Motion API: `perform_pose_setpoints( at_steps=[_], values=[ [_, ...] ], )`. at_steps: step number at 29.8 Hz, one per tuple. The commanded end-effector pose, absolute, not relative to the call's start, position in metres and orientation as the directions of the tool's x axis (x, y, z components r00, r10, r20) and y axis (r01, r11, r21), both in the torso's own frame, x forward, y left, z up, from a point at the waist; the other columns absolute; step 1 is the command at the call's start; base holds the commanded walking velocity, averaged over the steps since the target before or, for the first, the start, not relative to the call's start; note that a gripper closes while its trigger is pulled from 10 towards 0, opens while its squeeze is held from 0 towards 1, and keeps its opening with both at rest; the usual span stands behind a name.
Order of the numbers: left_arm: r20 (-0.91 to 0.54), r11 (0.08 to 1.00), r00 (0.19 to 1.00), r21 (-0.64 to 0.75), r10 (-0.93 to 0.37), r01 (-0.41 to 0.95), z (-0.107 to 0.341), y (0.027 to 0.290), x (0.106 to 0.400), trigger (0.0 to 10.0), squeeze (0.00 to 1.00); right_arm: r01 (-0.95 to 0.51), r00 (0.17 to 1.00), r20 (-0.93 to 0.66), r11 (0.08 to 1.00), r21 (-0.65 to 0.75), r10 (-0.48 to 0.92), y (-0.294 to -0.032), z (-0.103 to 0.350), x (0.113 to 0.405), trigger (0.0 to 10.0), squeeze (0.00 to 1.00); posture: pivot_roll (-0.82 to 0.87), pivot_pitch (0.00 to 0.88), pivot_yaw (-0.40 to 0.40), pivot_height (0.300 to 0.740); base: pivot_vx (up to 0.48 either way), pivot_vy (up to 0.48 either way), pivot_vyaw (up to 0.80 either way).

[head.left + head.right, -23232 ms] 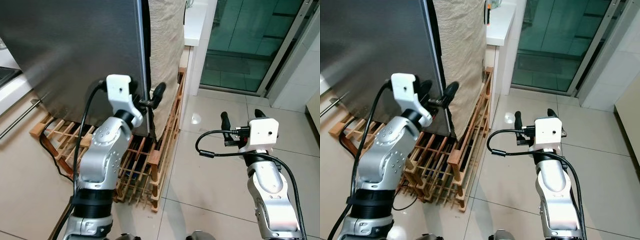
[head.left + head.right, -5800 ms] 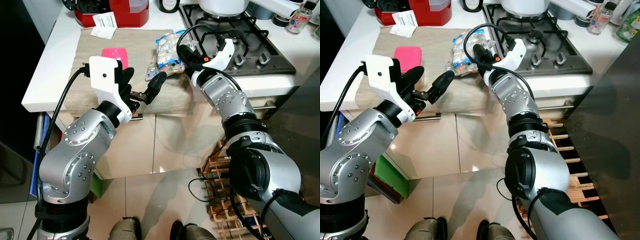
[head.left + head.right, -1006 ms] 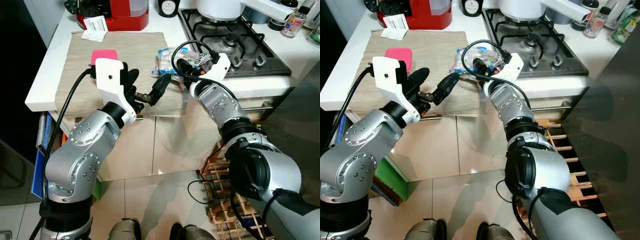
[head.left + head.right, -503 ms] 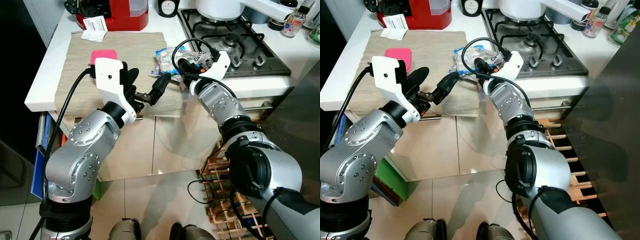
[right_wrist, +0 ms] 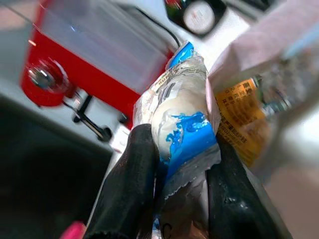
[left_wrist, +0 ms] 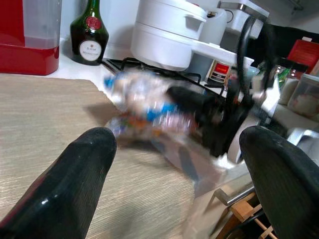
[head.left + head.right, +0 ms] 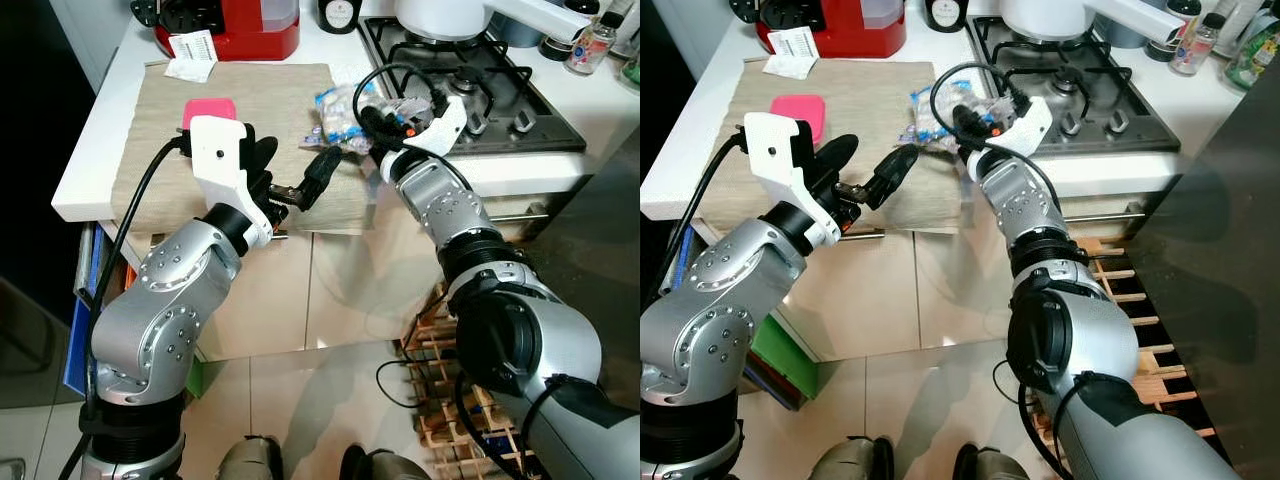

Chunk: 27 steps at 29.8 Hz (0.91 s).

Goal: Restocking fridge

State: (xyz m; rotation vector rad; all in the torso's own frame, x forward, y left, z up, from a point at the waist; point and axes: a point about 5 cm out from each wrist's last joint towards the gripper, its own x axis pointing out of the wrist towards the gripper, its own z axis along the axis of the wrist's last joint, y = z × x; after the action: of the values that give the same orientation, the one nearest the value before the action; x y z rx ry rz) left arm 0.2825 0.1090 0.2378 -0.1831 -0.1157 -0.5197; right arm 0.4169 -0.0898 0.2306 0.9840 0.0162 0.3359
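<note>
Your right gripper [image 5: 177, 174] pinches the bag [image 5: 184, 124], fingers clamped on its blue-and-white wrap, above the mat's [image 7: 250, 110] edge nearest the hob [image 7: 490, 85]. Your left gripper [image 7: 290, 180] hovers by the counter's [image 7: 85, 175] front edge, fingers spread, grasping nothing.

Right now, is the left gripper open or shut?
Open. The left gripper hovers over the mat with its two black fingers far apart and nothing between them; the food bag sits in the right gripper.
</note>
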Motion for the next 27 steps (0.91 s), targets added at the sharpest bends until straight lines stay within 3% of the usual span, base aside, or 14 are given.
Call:
perform_pose_setpoints(
  at_steps=[1, 5, 12, 19, 26, 27],
  values=[
    [0.157, 0.847, 0.855, -0.131, -0.495, 0.514, 0.239, 0.106, 0.284, 10.0, 0.00, -0.351, 0.935, 0.262, 0.520, 0.779, 0.239, -0.099, 0.260, 0.419, 0.0, 0.00, 0.09, 0.105, -0.053, 0.740, 0.000, 0.000, 0.00],
    [0.157, 0.847, 0.855, -0.131, -0.495, 0.514, 0.239, 0.106, 0.284, 10.0, 0.00, -0.396, 0.918, 0.316, 0.612, 0.685, 0.240, -0.098, 0.267, 0.417, 0.0, 0.00, 0.09, 0.105, -0.054, 0.740, 0.000, 0.000, 0.00],
    [0.157, 0.848, 0.855, -0.129, -0.494, 0.514, 0.239, 0.106, 0.283, 10.0, 0.00, -0.401, 0.915, 0.305, 0.667, 0.629, 0.262, -0.093, 0.260, 0.415, 0.0, 0.00, 0.09, 0.105, -0.054, 0.740, 0.000, 0.000, 0.00],
    [0.157, 0.849, 0.856, -0.129, -0.493, 0.512, 0.238, 0.106, 0.282, 10.0, 0.00, -0.259, 0.964, 0.163, 0.627, 0.734, 0.208, -0.089, 0.216, 0.409, 0.0, 0.00, 0.09, 0.109, -0.060, 0.740, 0.000, 0.000, 0.00],
    [0.156, 0.848, 0.854, -0.127, -0.496, 0.515, 0.238, 0.106, 0.282, 10.0, 0.00, -0.195, 0.979, 0.090, 0.710, 0.677, 0.183, -0.080, 0.198, 0.403, 0.0, 0.00, 0.09, 0.109, -0.060, 0.740, 0.000, 0.000, 0.00],
    [0.157, 0.847, 0.854, -0.127, -0.496, 0.516, 0.239, 0.106, 0.283, 10.0, 0.00, -0.202, 0.979, 0.103, 0.736, 0.646, 0.178, -0.080, 0.202, 0.403, 3.4, 0.00, 0.08, 0.109, -0.060, 0.740, 0.000, 0.000, 0.00]
  ],
)
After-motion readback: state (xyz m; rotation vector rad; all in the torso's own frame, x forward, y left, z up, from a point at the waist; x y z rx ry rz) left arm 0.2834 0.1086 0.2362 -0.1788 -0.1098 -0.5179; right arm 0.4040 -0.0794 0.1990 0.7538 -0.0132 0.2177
